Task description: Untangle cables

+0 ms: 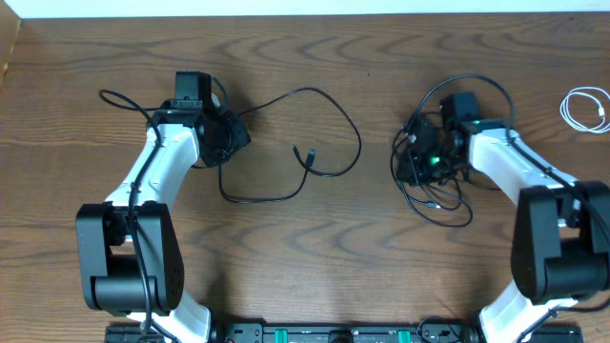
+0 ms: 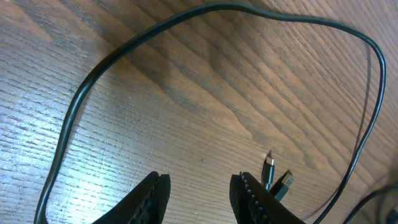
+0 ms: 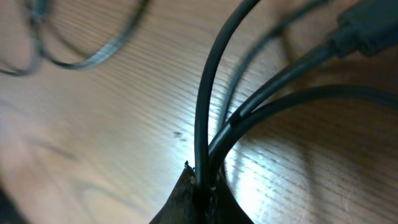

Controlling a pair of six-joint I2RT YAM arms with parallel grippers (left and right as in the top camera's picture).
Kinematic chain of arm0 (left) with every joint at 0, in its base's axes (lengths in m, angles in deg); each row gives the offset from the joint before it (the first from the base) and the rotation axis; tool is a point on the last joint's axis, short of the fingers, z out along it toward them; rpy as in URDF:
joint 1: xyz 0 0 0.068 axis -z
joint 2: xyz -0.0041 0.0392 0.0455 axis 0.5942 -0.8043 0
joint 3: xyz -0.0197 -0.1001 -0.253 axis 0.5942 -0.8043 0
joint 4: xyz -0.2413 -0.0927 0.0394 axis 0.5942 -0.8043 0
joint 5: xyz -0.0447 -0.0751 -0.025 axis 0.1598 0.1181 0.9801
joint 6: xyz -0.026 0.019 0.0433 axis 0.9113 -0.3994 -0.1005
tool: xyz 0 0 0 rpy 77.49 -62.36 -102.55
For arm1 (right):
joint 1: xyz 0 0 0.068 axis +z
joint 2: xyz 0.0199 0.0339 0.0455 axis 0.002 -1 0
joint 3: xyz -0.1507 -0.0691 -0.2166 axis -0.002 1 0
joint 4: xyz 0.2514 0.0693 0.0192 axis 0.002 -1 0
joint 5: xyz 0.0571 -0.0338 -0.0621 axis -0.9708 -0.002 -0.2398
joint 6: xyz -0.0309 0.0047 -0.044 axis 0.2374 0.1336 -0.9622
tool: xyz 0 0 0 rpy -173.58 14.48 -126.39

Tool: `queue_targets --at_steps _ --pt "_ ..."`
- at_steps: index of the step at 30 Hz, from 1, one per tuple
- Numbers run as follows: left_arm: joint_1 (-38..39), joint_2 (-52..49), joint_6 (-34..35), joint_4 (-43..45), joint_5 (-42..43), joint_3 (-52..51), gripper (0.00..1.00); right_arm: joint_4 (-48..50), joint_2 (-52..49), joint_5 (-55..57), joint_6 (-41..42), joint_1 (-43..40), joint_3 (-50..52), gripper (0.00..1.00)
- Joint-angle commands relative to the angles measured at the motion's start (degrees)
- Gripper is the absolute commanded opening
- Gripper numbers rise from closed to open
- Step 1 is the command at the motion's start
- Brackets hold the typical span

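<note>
Note your left gripper (image 2: 199,186), fingers apart, low over the table (image 1: 315,257) inside the looped black cable (image 2: 73,107). Your right gripper (image 3: 202,182) is clamped on the tangled black cables (image 1: 436,197). A coiled white cable (image 1: 583,108) lies apart, far right.

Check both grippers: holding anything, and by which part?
The right gripper is shut on the black cables, pinching strands mid-length, away from the plug. The left gripper is open, with nothing between its jaws.

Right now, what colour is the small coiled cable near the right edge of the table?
White; the coiled cable shows best in the overhead view.
</note>
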Motion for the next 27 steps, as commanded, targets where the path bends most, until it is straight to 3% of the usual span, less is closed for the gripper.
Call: queue_targets --at_steps 1,11,12,13,14,15,18,27 --pt "0.1 -0.3 0.1 -0.1 -0.8 0.6 0.38 0.0 5.2 -7.6 -1.7 -1.3 -1.6 0.01" --pt "0.1 -0.3 0.1 -0.1 -0.8 0.6 0.38 -2.0 9.2 -3.0 -1.7 -1.9 -1.4 0.01" --pt "0.1 -0.3 0.1 -0.1 -0.8 0.6 0.38 -3.1 9.2 -1.6 -1.7 -1.8 -1.4 0.05" --pt "0.1 -0.3 0.1 -0.1 -0.8 0.6 0.38 -5.5 9.1 1.9 -1.7 -1.5 -1.4 0.18" --pt "0.1 -0.3 0.1 -0.1 -0.8 0.6 0.38 -6.2 9.1 3.2 -1.7 -1.3 -1.4 0.23" --pt "0.1 -0.3 0.1 -0.1 -0.7 0.6 0.38 -7.6 9.1 6.6 -1.2 -0.9 -1.4 0.36" --pt "0.1 -0.3 0.1 -0.1 -0.8 0.6 0.38 -8.2 9.1 11.2 0.8 -0.8 -0.9 0.49" --pt "0.1 -0.3 0.1 -0.1 -0.8 0.6 0.38 -5.1 8.8 17.8 2.8 5.0 4.5 0.48"
